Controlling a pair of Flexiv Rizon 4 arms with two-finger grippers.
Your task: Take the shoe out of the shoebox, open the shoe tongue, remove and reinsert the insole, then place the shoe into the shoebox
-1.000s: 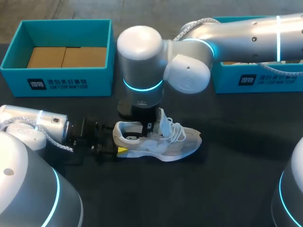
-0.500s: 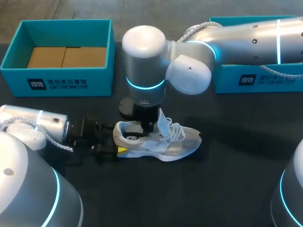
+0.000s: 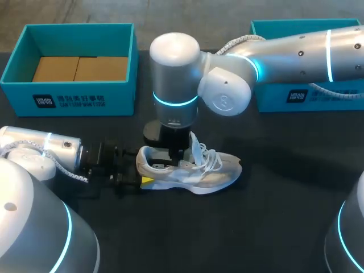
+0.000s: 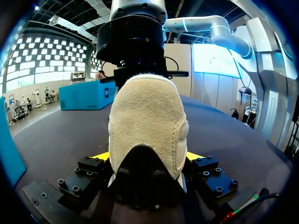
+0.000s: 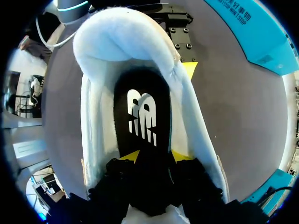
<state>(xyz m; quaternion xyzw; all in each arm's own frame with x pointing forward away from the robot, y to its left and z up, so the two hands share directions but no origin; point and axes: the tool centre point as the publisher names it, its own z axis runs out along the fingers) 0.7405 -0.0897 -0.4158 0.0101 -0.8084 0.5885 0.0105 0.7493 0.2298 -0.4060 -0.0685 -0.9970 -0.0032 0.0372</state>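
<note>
— While the shoe [image 3: 190, 168] rests on its sole mid-worktop [image 3: 273, 227], who has it?
— The left end effector [image 4: 148, 155] clamps the heel from both sides. The right end effector [image 5: 156, 156] is down in the opening, its tips pinching the black insole [image 5: 142, 116].

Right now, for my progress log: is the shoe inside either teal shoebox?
No, the shoe lies on the table, outside the left shoebox and the right shoebox.
</note>
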